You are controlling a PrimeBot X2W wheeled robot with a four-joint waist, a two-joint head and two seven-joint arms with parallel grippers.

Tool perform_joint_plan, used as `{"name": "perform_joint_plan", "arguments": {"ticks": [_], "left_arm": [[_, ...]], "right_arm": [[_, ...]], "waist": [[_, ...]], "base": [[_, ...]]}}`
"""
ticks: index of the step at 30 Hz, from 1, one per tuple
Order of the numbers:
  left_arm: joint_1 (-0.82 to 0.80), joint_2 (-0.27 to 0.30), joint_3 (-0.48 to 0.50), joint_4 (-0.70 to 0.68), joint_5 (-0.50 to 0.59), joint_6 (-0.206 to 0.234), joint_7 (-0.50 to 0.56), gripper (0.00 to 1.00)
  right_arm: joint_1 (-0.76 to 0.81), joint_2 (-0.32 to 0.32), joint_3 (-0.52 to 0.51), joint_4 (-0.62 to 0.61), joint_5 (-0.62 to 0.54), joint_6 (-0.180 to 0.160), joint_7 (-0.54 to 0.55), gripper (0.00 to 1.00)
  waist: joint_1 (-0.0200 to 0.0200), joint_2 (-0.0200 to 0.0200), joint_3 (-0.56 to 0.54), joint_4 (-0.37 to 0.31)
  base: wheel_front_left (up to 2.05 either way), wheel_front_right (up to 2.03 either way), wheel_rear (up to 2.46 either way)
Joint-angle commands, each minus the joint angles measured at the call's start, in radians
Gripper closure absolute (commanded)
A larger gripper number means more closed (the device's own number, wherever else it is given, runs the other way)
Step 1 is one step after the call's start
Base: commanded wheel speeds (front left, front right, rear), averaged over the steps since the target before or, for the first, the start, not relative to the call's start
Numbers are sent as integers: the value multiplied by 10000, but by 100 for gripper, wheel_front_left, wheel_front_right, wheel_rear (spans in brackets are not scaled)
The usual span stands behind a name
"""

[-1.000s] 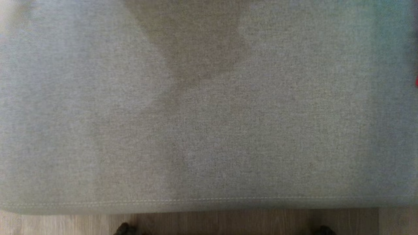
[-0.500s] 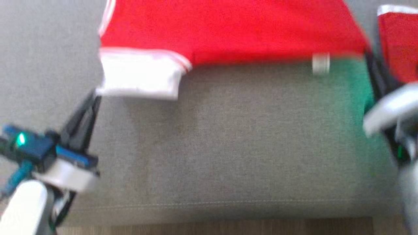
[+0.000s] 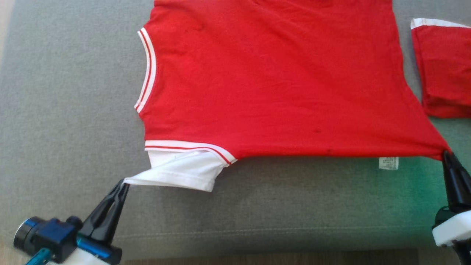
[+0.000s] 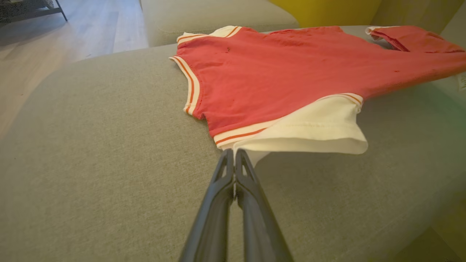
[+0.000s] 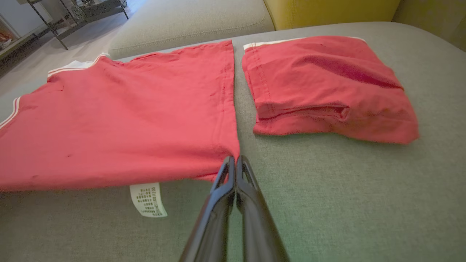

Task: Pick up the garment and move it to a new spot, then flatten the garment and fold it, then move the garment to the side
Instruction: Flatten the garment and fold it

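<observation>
My left hand (image 3: pixel 123 183) pinches the white sleeve (image 3: pixel 180 171) hem, my right hand (image 3: pixel 446 154) the hem corner of the red garment (image 3: pixel 272 81), which lies spread across the grey cushion (image 3: pixel 66 110). I judge this the flattening step; next I'd pull the near edge taut and level, then fold, keeping clear of the folded red piece (image 3: pixel 445 70).

From the head we look steeply down on the grey cushion (image 3: pixel 59 110), with the red shirt (image 3: pixel 276 84) filling 12 o'clock. Our wrist cameras sit low and close, sighting along the left gripper (image 4: pixel 235 156) toward the shirt at 1 o'clock and along the right gripper (image 5: pixel 236 162) toward it at 10 o'clock. All three views share the shirt; they also share the folded garment (image 5: pixel 327 87).
</observation>
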Motion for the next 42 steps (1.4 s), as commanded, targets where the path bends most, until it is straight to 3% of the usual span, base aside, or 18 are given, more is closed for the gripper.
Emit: {"name": "perform_joint_plan", "arguments": {"ticks": [1, 7, 12, 21, 29, 30, 31, 32, 38, 42], "left_arm": [[-439, 291, 419, -415, -6, 46, 61, 100], [-1885, 48, 231, -636, -196, 40, 784, 100], [-3597, -121, 113, 65, 2, 50, 1039, 100], [-6663, -614, -761, 2232, 931, -23, 383, 100], [-7527, -703, -1137, 3843, 1353, 1, -79, 100], [-7553, -724, -1109, 3952, 1364, 53, -147, 99], [-7560, -769, -1085, 3964, 1344, 64, -230, 25], [-7544, -838, -1019, 3941, 1286, 104, -292, 0], [-6582, -1197, -542, 3340, 772, 372, -400, 0], [-5331, -1651, -32, 2928, 171, 898, -404, 0]], "right_arm": [[-160, -92, 80, -418, -54, -4, 15, 100], [-1139, -68, 256, 61, -256, -4, -1, 100], [-2866, -254, 492, 1104, -443, -4, -77, 100], [-5051, -530, 679, 2964, -915, -4, -491, 100], [-5685, -425, 793, 4026, -940, -4, -1088, 100], [-5723, -404, 801, 4140, -916, -4, -1202, 78], [-5741, -384, 820, 4237, -884, -4, -1318, 0], [-5734, -354, 857, 4297, -811, -4, -1427, 0], [-5255, -139, 863, 3877, -344, -4, -2155, 0], [-4665, 135, 896, 3221, -2, -4, -2505, 0]], "waist": [[2, -1, 5, 29], [2, -1, 164, 57], [2, -1, 466, 49], [2, -1, 1091, 298], [2, -1, 1194, 146], [2, -1, 1177, 126], [2, -1, 1157, 113], [2, -1, 1129, 106], [2, -1, 835, 41], [2, -1, 633, -91]], "base": [[0, 0, 0], [0, 0, 0], [0, 0, 0], [0, 0, 0], [0, 0, 0], [0, 0, 0], [0, 0, 0], [0, 0, 0], [0, 0, 0], [0, 0, 0]]}}
